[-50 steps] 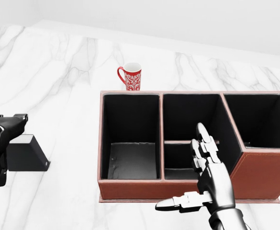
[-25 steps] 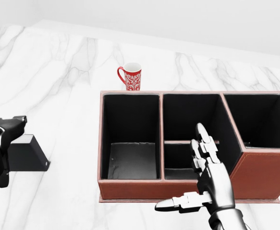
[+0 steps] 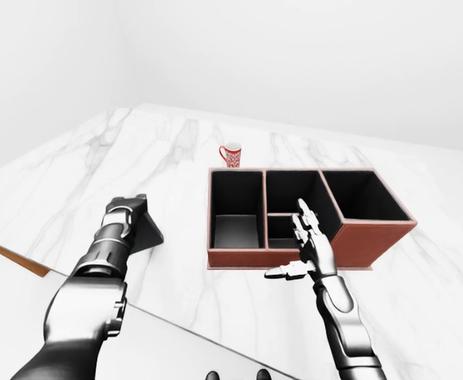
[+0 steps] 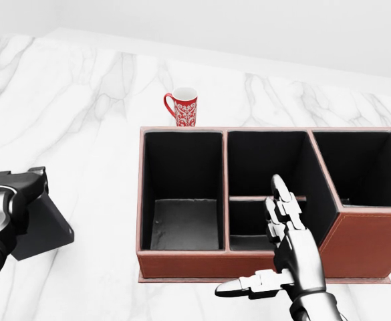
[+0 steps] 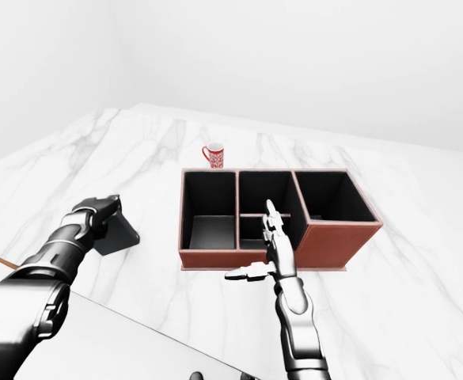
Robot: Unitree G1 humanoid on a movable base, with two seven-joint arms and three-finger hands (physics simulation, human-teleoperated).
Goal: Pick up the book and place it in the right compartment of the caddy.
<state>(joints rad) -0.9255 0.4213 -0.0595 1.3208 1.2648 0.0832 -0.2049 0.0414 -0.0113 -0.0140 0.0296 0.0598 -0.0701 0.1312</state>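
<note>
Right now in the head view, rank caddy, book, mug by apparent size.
1. caddy, by far the largest, spanning most of the view's width.
2. book, the dark slab at the left edge, partly hidden by the left robot hand.
3. mug, smallest, though it sits farther up the view, so distance shrinks it.

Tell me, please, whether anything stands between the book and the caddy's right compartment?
Nothing lies on the marble between the book and the caddy, but the open right hand hovers at its near wall.
</note>
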